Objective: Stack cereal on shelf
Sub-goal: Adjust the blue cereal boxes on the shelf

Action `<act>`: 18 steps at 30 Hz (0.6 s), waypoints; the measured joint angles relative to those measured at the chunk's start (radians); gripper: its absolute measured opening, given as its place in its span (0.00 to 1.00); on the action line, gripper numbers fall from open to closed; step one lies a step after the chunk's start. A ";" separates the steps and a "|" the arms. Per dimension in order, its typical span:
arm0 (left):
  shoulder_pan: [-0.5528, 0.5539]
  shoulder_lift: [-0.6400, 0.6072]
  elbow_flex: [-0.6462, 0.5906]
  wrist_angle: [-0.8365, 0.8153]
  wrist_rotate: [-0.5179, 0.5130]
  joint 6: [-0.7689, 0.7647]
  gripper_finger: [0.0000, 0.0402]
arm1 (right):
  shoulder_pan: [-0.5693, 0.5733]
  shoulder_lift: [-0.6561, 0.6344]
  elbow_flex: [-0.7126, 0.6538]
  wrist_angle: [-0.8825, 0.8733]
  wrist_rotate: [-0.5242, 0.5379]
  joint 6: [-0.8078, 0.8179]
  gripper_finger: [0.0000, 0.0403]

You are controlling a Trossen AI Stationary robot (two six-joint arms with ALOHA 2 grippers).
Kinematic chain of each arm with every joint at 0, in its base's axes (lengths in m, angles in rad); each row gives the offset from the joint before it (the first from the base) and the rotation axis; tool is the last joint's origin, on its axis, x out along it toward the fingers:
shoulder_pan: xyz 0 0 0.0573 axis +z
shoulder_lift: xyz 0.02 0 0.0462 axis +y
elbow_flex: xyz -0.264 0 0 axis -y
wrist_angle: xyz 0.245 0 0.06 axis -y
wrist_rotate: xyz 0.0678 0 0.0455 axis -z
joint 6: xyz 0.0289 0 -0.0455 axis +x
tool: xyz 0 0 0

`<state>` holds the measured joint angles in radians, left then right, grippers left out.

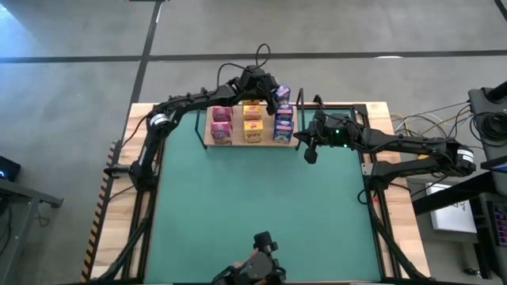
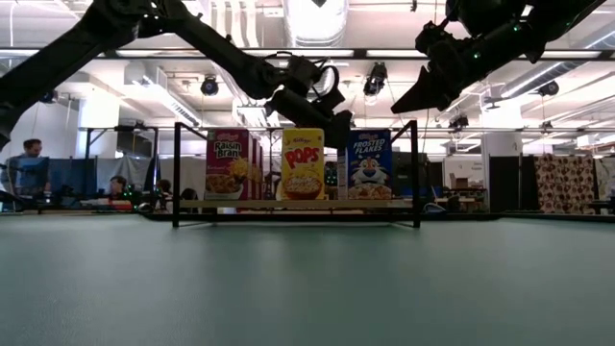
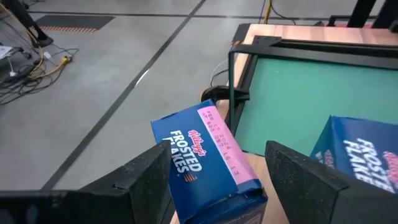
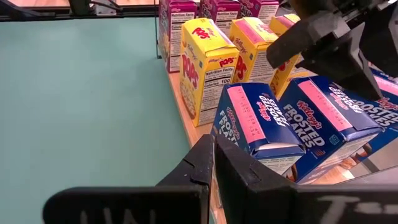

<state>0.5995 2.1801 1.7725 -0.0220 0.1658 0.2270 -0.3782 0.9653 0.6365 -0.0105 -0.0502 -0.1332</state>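
Nine tiny cereal boxes on the light-wood shelf (image 1: 207,143).
Left gripper (image 3: 217,180) closing around the rear blue cereal box (image 3: 205,158); right gripper (image 4: 214,186) closed, empty.

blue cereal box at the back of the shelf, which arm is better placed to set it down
Left. Its end effector has its fingers either side of the rear blue cereal box at the shelf far edge. The right end effector hangs beside the shelf, shut and empty.

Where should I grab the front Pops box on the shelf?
Take the front Pops box by its two narrow side faces near the top, coming down from above. It stands upright with gaps to the Raisin Bran box and Frosted Flakes box, while another yellow box crowds its back.
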 joint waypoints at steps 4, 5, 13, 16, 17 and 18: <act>0.001 -0.001 0.000 -0.015 -0.002 0.016 0.58 | 0.000 0.000 0.000 0.000 0.000 0.000 0.02; 0.001 -0.001 0.000 -0.017 -0.002 0.030 0.58 | 0.000 0.000 0.000 0.000 0.000 -0.001 0.02; 0.000 -0.004 0.001 -0.054 0.000 0.193 0.57 | 0.000 0.000 0.000 0.000 0.000 -0.001 0.02; 0.004 -0.004 0.013 -0.070 0.001 0.210 0.57 | 0.000 0.000 0.000 0.000 0.000 -0.009 0.02; 0.004 -0.004 0.021 -0.081 0.000 0.210 0.57 | 0.000 0.000 0.000 0.000 0.000 -0.010 0.02; 0.004 -0.004 0.031 -0.096 0.001 0.217 0.57 | 0.000 0.000 0.000 -0.001 0.000 -0.010 0.02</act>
<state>0.6036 2.1765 1.8037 -0.1184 0.1665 0.4438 -0.3782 0.9653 0.6365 -0.0113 -0.0502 -0.1429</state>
